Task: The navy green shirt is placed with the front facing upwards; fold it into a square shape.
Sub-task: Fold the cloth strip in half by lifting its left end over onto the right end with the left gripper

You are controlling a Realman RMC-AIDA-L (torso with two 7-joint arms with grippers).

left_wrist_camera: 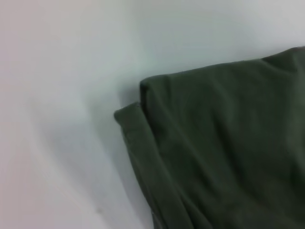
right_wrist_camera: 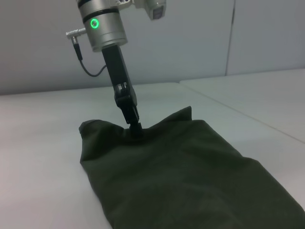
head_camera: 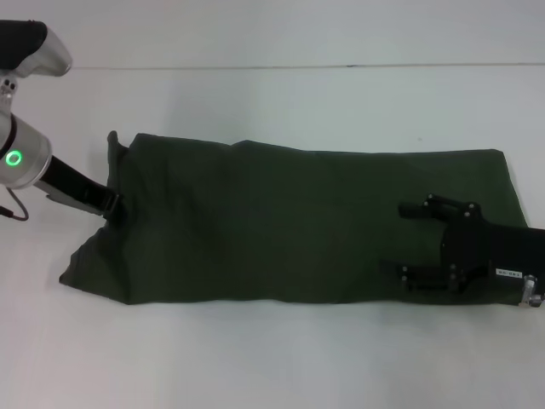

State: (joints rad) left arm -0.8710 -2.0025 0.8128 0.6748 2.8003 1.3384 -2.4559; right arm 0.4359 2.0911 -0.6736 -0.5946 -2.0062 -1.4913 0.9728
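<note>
Head view: navy green shirt (head_camera: 281,221) folded into a long band, spread across a white table (head_camera: 272,358) from left to right, plain cloth uppermost, no lettering on show. Left gripper (head_camera: 111,204) down at the shirt's left end, black fingers pinched together on the edge of the cloth, about midway along that short side; corner of the fabric standing up just behind it. Silver wrist with a green ring light (head_camera: 14,158) up and to the left of the gripper. Right gripper (head_camera: 417,243) held over the shirt's right end, two black fingers (head_camera: 426,207) spread wide apart and pointing toward the left end, in the air above the cloth with nothing between them.

Left wrist view: one corner of the shirt (left_wrist_camera: 224,152) against the bare table (left_wrist_camera: 57,95), with a doubled, rolled edge (left_wrist_camera: 131,124) along one side; no fingers visible here.

Right wrist view: shirt (right_wrist_camera: 181,176) seen lengthwise, running away toward the left gripper (right_wrist_camera: 136,128) at the far end. Fingers there closed on the fabric, cloth drawn up into two small peaks, one on either side of the pinch. Green ring light (right_wrist_camera: 94,22) lit on the wrist above; table (right_wrist_camera: 43,124) pale and flat around the garment
</note>
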